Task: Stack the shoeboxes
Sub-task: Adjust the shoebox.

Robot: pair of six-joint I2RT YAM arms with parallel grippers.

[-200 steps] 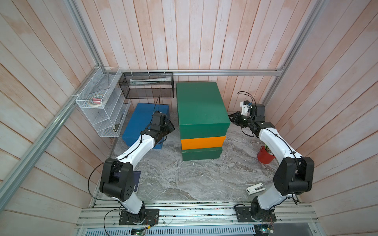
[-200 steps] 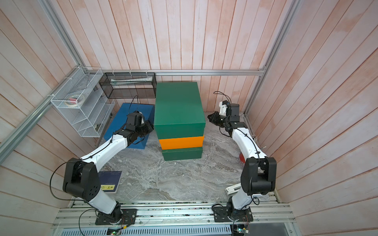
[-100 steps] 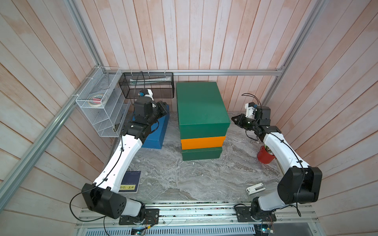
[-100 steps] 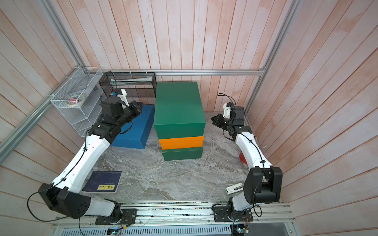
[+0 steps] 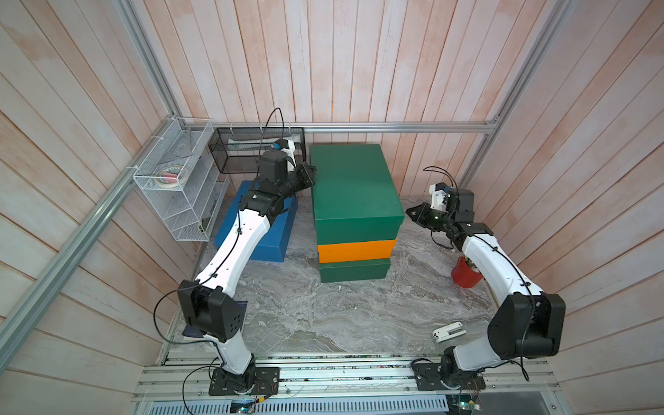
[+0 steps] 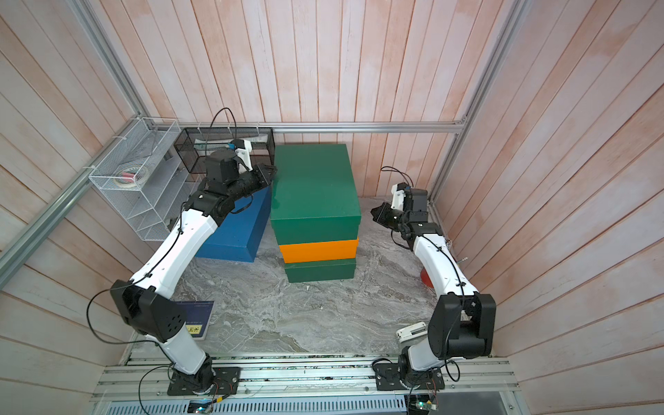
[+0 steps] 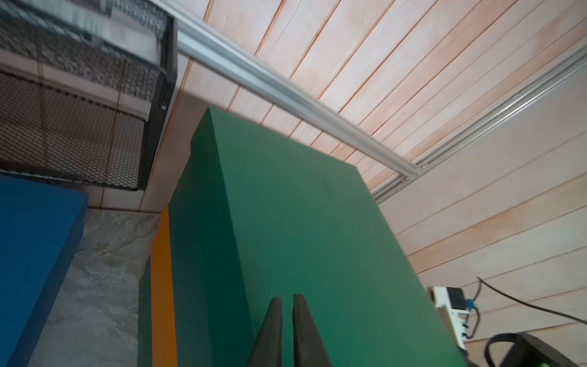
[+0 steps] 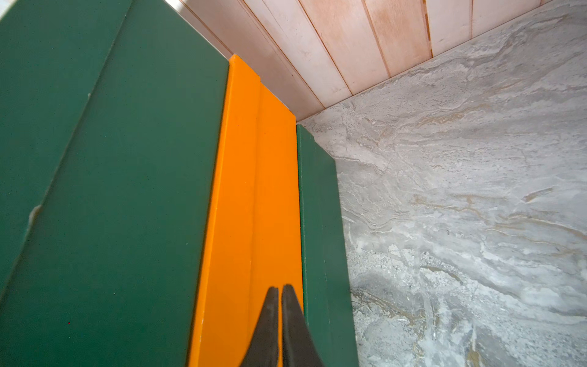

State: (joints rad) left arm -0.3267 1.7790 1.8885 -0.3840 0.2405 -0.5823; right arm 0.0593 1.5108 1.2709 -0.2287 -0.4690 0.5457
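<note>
Both top views: three boxes stand stacked in the middle of the floor by the far wall, with the bottom green box point(image 5: 354, 273) under the orange box point(image 5: 355, 250) and the top green box point(image 5: 354, 187) on that. The blue box point(image 5: 278, 233) lies on the floor just left of the stack, not yet on it. A second ago my left gripper point(image 5: 309, 175) was low over the blue box. It has since risen, and its tips now sit at the left edge of the top green box point(image 6: 312, 187), jaws pinched narrow and holding nothing. My right gripper point(image 5: 409, 212) was close against the stack's right side. It has backed off and now hangs just right of the stack, clear of it, also pinched and empty.

Left wrist: my left gripper point(image 7: 286, 297) shows only a thin slit between its fingers, poised over the top green box's lid point(image 7: 301, 238). The blue box point(image 7: 31, 238) lies down on the floor, untouched.

Right wrist: my right gripper point(image 8: 279, 287) is closed and points at the orange box's side point(image 8: 247, 206), near its seam with the bottom green box point(image 8: 320, 238).

I judge that I have left the blue box to check or nudge the stack. One box remains, and with the jaws shut I can only push it.
</note>
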